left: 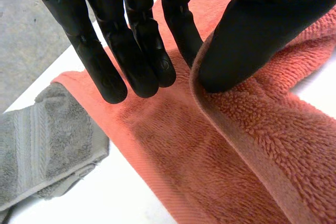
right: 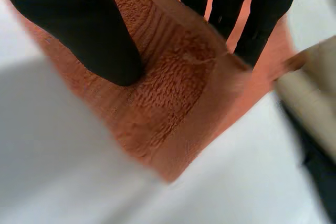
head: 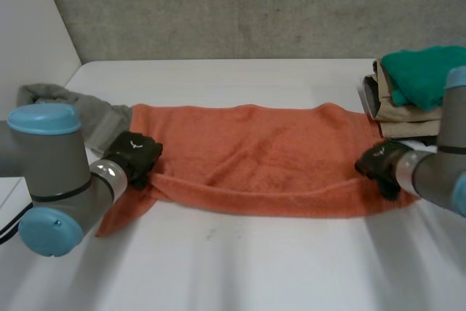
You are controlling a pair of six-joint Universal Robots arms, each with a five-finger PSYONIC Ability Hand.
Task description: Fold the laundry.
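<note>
Nearest you, bare white table (head: 240, 267) runs up to the long orange terry towel (head: 255, 143), spread lengthwise between both hands. Your left hand (left: 136, 45) pinches the towel's near hem at one end, thumb pressed against almost straight fingers. Your right hand (right: 79, 30) nips the opposite near corner the same way. Lift both ends level and together, then carry the hem taut to the far edge. Beyond the left fingertips lies a crumpled grey towel (left: 42, 145); beside the right hand sits a stack of folded clothes (head: 411, 92). Steer clear of both.
</note>
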